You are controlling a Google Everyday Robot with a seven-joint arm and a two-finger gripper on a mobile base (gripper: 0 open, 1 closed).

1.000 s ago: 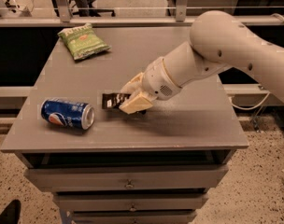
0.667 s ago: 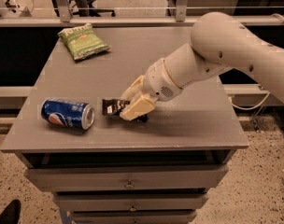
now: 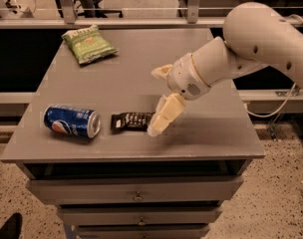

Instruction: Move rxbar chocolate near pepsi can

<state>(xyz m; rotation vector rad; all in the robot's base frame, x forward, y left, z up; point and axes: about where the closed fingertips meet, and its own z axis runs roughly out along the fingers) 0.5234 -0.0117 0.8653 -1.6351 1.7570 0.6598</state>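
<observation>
**A:** One thing first: which way does the rxbar chocolate (image 3: 132, 121) lie from the gripper (image 3: 156, 102)?

**B:** On the can's side of it, flat on the table (image 3: 216, 133) near the front edge. Its long axis runs along that edge and points straight at the pepsi can (image 3: 72, 121). The bar's near end sits at the tip of the lower finger, touching or almost; I cannot tell which.

**A:** And the fingers (image 3: 167, 112)?

**B:** Spread wide, gripping nothing. One slants down toward the bar's end, the other sticks up and back over the tabletop.

**A:** How close are the bar and the can?

**B:** Just beside each other. The can lies on its side with its silver top facing the bar, and a narrow strip of bare table lies between them. The green chip bag (image 3: 87, 44) is well apart, at the far corner.

**A:** So what does the next move depend on?

**B:** My judgement is that the bar is near enough. The gripper should lift up and away from the can, so the lower finger does not drag the wrapper along.
</observation>
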